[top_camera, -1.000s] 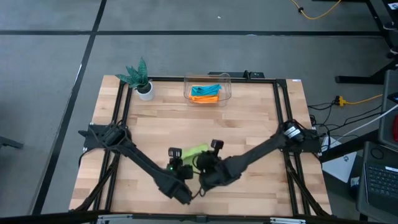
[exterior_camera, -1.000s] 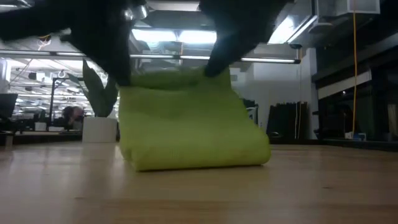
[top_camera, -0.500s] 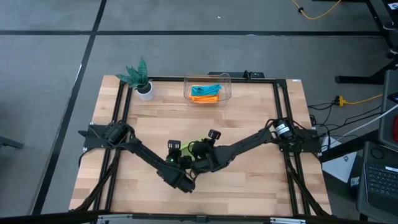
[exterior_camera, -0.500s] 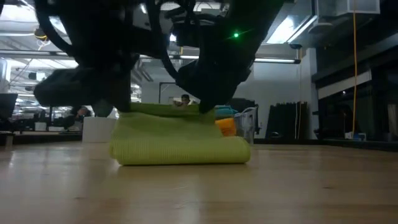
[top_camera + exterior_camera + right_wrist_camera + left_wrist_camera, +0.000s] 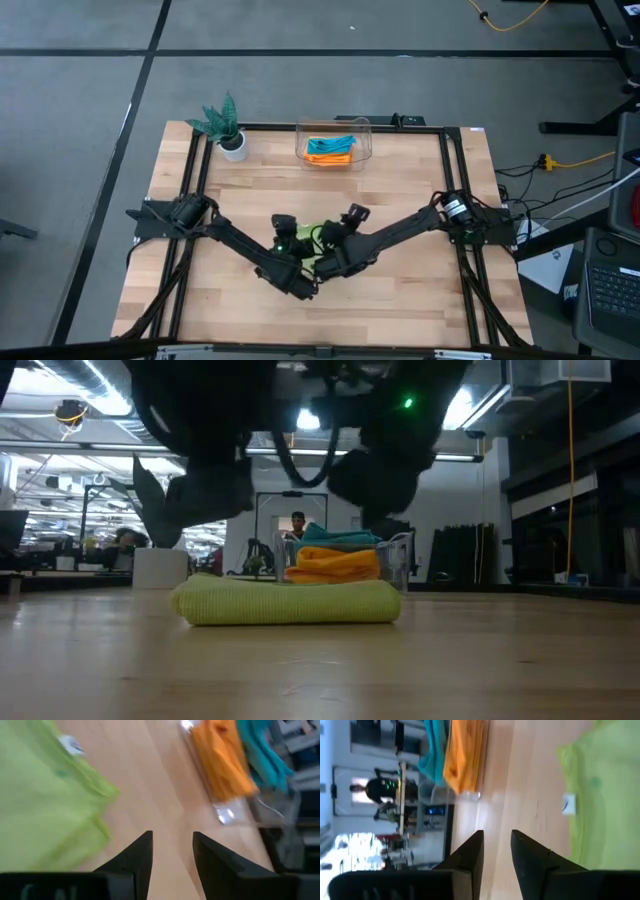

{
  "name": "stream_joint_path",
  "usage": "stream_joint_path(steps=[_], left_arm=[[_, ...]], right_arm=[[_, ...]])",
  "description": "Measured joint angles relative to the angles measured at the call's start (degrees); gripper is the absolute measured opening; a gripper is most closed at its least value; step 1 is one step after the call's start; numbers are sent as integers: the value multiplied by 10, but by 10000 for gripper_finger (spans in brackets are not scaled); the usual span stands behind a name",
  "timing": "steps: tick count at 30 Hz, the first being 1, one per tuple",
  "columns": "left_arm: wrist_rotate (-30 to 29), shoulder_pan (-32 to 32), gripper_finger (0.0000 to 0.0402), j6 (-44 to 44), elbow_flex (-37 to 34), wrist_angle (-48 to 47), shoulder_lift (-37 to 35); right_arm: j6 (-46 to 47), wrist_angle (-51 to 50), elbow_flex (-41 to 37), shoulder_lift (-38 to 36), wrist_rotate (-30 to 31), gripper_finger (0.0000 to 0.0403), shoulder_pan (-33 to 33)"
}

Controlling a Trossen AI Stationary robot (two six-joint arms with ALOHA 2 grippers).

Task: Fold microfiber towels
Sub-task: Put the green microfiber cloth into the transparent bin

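The lime green towel [image 5: 290,603] lies folded flat on the table's middle, its fold toward the near edge. It also shows in the left wrist view [image 5: 605,795] and the right wrist view [image 5: 45,805], with a white tag [image 5: 568,804]. In the high view it [image 5: 318,248] is mostly hidden under the arms. My left gripper [image 5: 497,847] hangs open and empty above the towel's left end [image 5: 205,490]. My right gripper [image 5: 172,845] hangs open and empty above its right end [image 5: 390,470]. Neither touches the towel.
A clear container [image 5: 333,145] at the far middle holds folded orange and teal towels [image 5: 335,555]. A green plant in a white pot [image 5: 228,128] stands at the far left. Bare wood lies to the left, right and near side of the green towel.
Both grippers have carried the green towel's raised edge down and toward the far edge, laying that half over the rest. They have let go and now hang clear of the towel. The towel has gone from a tall draped hump to a flat fold.
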Motion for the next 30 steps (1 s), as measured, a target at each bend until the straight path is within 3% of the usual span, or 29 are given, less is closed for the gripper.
stream_joint_path(steps=[3, 6, 9, 12, 16, 21, 25, 30], left_arm=[[51, -7, 86, -74, 4, -66, 0], [145, -22, 83, -134, 9, -84, -8], [219, -50, 83, -164, 14, -87, -31], [237, -91, 83, -209, 13, -88, -57], [228, -144, 83, -297, 14, -81, -102], [197, -193, 83, -370, 13, -33, -132], [190, -211, 82, -346, 13, 58, -131], [230, -223, 82, -249, 13, 195, -126]], right_arm=[[55, -82, 20, 0, -4, 143, 13], [98, -156, 26, 0, -23, 143, 35], [99, -172, 24, 0, -84, 143, 59], [96, -154, 24, 0, -163, 143, 82], [53, -91, 24, 0, -266, 143, 118], [-123, 51, 24, 0, -357, 143, 159], [-241, 192, 24, 0, -369, 143, 180], [-309, 331, 24, 0, -362, 143, 186]])
